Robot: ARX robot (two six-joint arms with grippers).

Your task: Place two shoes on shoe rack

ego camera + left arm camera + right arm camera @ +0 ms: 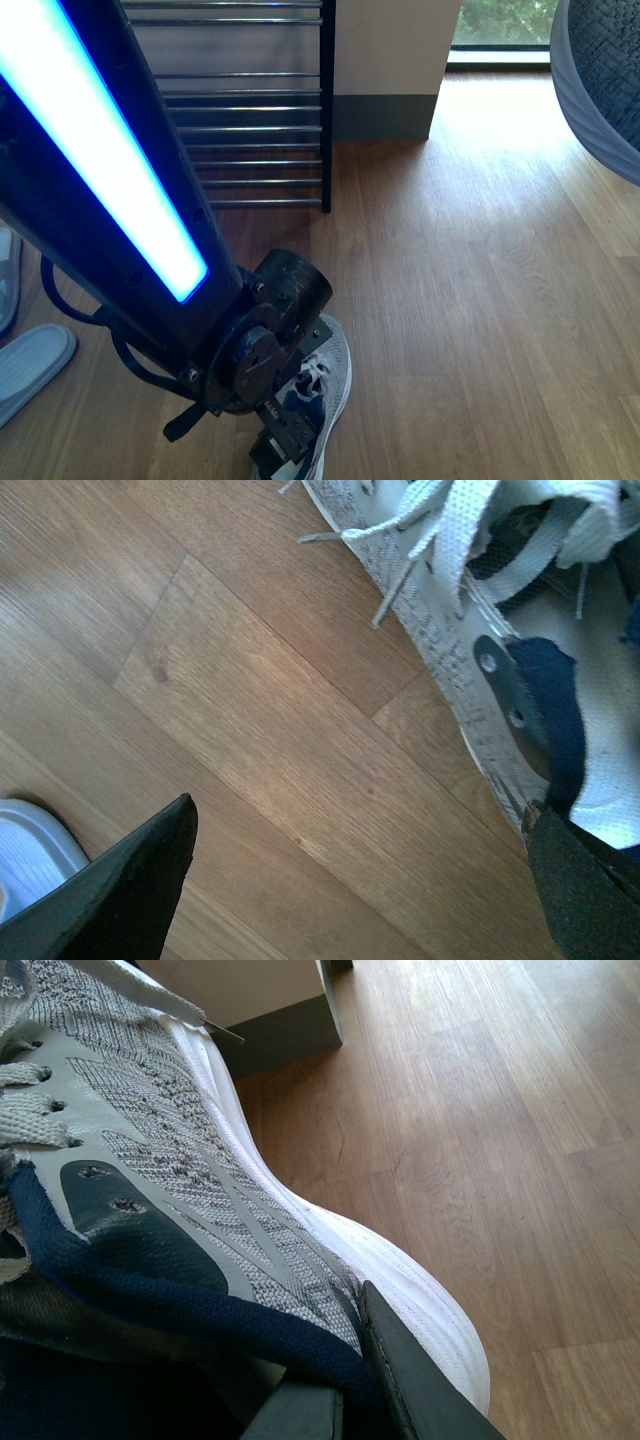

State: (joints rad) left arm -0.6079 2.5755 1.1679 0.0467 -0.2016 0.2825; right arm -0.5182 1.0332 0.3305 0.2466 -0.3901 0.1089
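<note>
— Wooden flooring [480, 300] is shown. Shoe rack [240, 110]?
— By the far wall [390, 50]. One grey sneaker [325, 385] is seen on the floor at the left gripper [360, 815], jaws apart; the other sneaker [170, 1160] is clamped by the right gripper [345, 1365].

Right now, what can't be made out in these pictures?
- Front view: the left arm hides most of the floor sneaker and part of the shoe rack.
- Front view: the slides are cut off by the left edge.
- Right wrist view: the held sneaker's toe runs past the edge.
</note>
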